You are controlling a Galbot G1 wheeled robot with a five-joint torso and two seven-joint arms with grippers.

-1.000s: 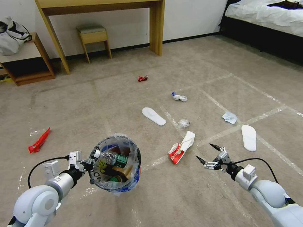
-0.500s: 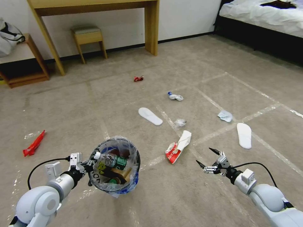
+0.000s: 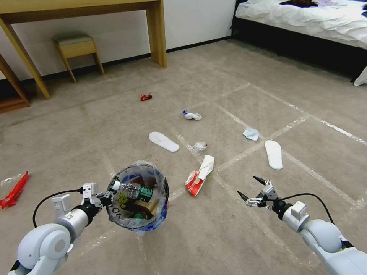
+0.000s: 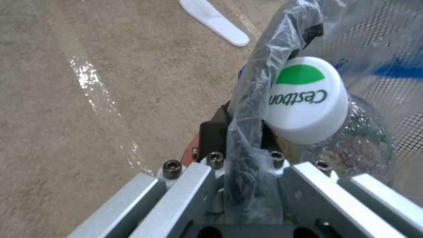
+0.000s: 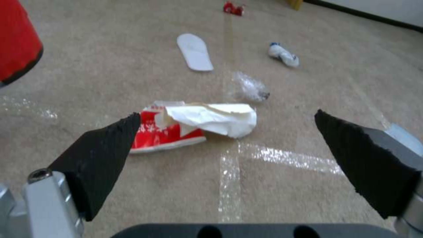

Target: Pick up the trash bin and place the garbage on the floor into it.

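Note:
My left gripper (image 3: 104,198) is shut on the near rim of the trash bin (image 3: 137,196), holding it above the carpet; the left wrist view shows its jaws (image 4: 240,138) pinching the bag-lined rim beside a bottle cap (image 4: 304,99). Bottles and paper fill the bin. My right gripper (image 3: 248,190) hovers open, low at the right. Between its fingertips (image 5: 110,145) the red-white carton (image 5: 172,132) lies on the floor ahead, also seen at the carton (image 3: 198,175). Other garbage: slipper soles (image 3: 163,141) (image 3: 273,154), clear plastic (image 3: 199,146), tissues (image 3: 250,133) (image 3: 192,115), red wrappers (image 3: 145,97) (image 3: 14,191).
A wooden desk (image 3: 156,34) and a small stool (image 3: 76,46) stand against the far wall. A bed (image 3: 306,23) fills the back right. Shiny tape lines (image 3: 244,152) cross the carpet. Open carpet lies between both arms.
The whole picture has shifted left, so the camera turned to the right; the litter lies where it was. The bin stays in my left gripper, the right stays open.

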